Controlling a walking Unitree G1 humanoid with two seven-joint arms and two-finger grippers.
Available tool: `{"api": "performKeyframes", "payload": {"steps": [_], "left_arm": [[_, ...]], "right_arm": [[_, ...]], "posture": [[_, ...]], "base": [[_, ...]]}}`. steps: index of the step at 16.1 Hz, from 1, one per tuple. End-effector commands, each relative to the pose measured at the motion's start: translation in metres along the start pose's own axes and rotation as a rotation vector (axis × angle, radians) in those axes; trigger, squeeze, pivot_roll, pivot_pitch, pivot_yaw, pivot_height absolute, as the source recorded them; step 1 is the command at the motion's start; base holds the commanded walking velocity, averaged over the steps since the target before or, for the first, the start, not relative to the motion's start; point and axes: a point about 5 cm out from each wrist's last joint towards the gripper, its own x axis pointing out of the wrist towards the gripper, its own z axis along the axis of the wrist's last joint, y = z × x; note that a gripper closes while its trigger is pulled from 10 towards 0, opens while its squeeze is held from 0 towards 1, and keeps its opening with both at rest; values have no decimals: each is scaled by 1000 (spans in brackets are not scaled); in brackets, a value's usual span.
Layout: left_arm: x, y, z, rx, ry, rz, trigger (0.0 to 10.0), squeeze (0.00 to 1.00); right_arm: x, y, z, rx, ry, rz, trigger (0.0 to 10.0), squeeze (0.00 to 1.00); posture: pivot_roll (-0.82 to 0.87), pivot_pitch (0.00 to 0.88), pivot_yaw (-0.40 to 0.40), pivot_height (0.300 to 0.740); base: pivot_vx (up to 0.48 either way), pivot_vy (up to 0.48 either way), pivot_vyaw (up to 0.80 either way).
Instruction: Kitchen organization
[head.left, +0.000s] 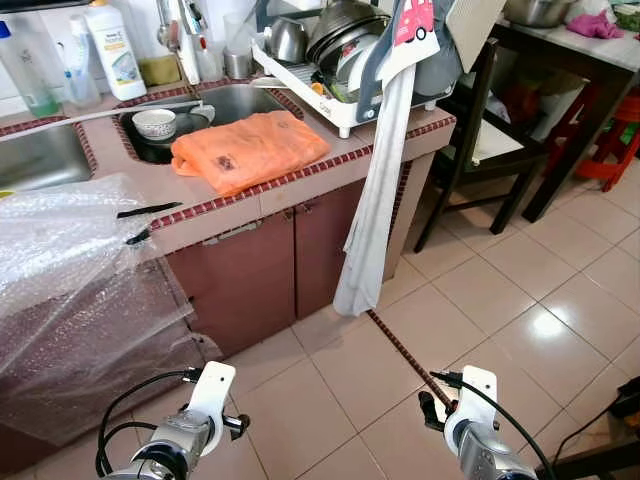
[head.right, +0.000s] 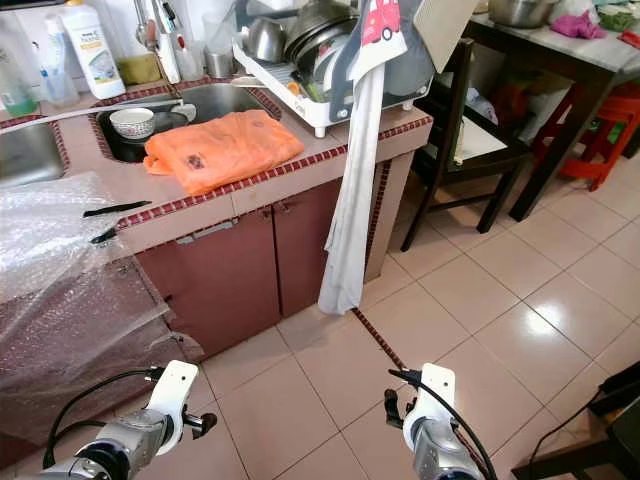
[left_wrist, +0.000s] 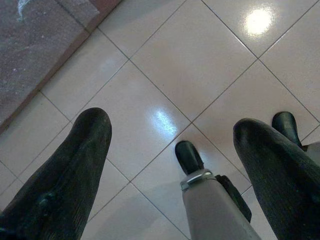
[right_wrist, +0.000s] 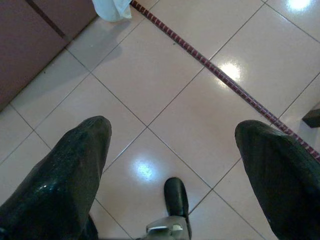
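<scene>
Both my grippers, left gripper (left_wrist: 172, 145) and right gripper (right_wrist: 172, 150), hang fingers apart above floor tiles (head.left: 480, 320); ahead, an orange bag (head.left: 248, 150) lies on the counter (head.left: 300, 185) beside the sink (head.left: 235, 100).

Domestic kitchen. A tiled counter (head.left: 330, 165) with a red mosaic edge carries two inset sinks (head.left: 240, 100), one holding a bowl (head.left: 154, 123). A dish rack (head.left: 330, 100) loaded with pots and a pan stands at the counter's right end, with detergent bottles (head.left: 112, 48) along the back edge. An orange cloth (head.left: 250, 150) lies near the front edge. Maroon cabinet doors (head.left: 270, 265) close the space beneath. A long towel (head.left: 375, 200) hangs at the counter's right corner, above a glossy tiled floor (head.left: 500, 310).
</scene>
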Motion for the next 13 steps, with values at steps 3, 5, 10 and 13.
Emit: {"api": "performKeyframes", "payload": {"steps": [3, 5, 10, 13], "left_arm": [[0, 2, -1, -3, 3, 22, 10000, 0], [0, 2, -2, -14, 5, 23, 10000, 0], [0, 2, -5, -38, 14, 21, 10000, 0], [0, 2, -5, -38, 14, 20, 10000, 0]], "right_arm": [[1, 0, 5, -29, -7, -5, 10000, 0], [1, -1, 5, -34, -6, -6, 10000, 0], [1, -2, 3, -53, 11, -15, 10000, 0], [1, -2, 2, -58, 15, -17, 10000, 0]], "posture": [[-43, 31, -2, 740], [-41, 30, -6, 740], [-42, 30, -9, 740], [-42, 30, -9, 740]], "base": [[0, 0, 0], [0, 0, 0], [0, 0, 0], [0, 0, 0]]}}
